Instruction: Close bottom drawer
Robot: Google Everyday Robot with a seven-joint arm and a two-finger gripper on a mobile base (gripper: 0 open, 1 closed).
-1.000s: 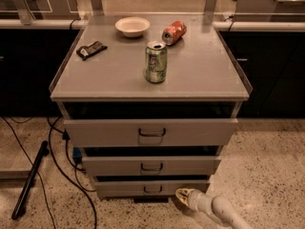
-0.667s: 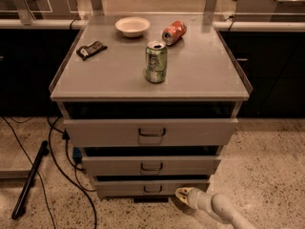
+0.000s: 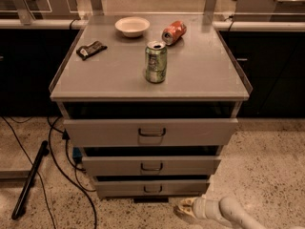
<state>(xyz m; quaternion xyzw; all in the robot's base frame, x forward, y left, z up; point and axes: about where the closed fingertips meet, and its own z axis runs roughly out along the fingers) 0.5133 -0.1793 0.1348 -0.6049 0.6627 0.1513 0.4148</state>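
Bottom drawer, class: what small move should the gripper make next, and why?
Probably raise the gripper toward the bottom drawer front. The drawer stands pulled out, and the gripper sits low near the floor, below and right of its handle, not touching the panel.

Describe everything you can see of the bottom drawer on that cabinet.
Grey and metal-looking, the bottom drawer is the lowest and narrowest of three, with a low front and a small dark loop handle at centre. It seems partly open, a dark gap above it. The end effector is low by its right end, apart from it.
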